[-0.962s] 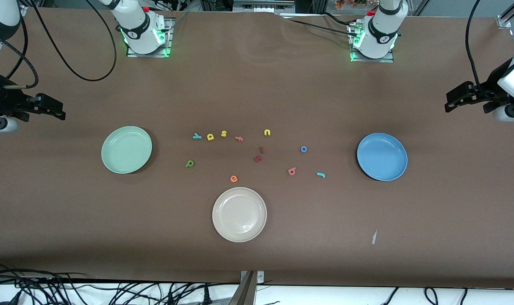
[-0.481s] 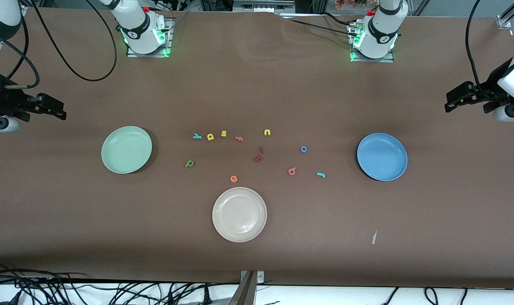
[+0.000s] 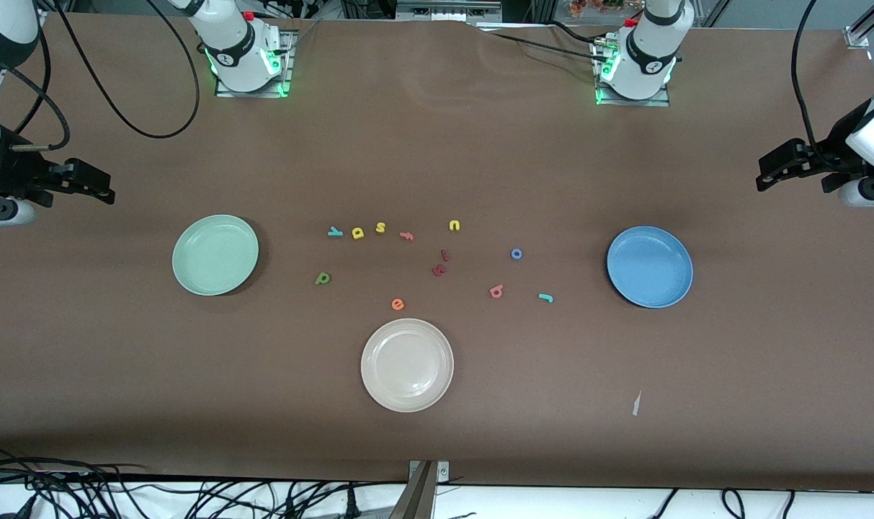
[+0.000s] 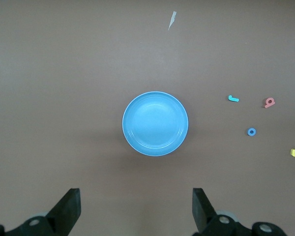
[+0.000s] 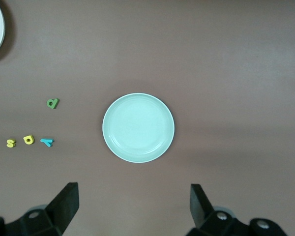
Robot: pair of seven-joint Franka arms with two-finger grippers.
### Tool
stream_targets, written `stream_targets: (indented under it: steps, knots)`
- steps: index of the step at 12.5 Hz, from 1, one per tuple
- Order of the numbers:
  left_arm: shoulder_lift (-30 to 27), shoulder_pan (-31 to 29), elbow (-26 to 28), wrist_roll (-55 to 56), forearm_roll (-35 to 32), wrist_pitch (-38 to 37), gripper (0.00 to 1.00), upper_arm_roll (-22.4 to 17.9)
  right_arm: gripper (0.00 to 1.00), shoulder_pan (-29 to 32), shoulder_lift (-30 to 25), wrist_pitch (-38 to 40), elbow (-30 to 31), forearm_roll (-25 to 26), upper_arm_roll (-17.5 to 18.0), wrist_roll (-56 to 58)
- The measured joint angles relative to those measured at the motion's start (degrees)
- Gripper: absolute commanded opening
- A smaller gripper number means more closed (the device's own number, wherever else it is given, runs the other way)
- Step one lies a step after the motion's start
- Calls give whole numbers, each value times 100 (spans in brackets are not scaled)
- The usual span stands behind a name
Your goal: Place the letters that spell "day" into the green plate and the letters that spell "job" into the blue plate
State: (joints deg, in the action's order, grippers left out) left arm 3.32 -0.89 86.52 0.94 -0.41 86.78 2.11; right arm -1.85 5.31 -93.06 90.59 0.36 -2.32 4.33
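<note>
Both grippers [image 4: 135,209] [image 5: 132,206] apparently open, aloft

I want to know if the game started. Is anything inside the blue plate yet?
No. The blue plate is empty in both views; its whole inside shows, nothing covers it. The j, o and b lie on the table beside it.

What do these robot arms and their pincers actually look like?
Both arms are glossy white with black joint bands, rising from bases lit green. Black cables loop off them. The left gripper and right gripper are matte black, each with two flat, wedge-shaped fingers.
</note>
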Motion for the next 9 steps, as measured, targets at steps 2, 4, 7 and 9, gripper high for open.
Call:
stream_targets:
  steps: [2, 4, 7, 9]
  knots:
    - [0, 0, 0, 0, 0, 0, 100, 0, 100, -5, 0, 0, 0, 0, 5, 1]
    - [0, 0, 0, 0, 0, 0, 100, 0, 100, -35, 0, 0, 0, 0, 7, 2]
    - [0, 0, 0, 0, 0, 0, 100, 0, 100, -57, 0, 0, 0, 0, 7, 2]
    - [0, 0, 0, 0, 0, 0, 100, 0, 100, -57, 0, 0, 0, 0, 7, 2]
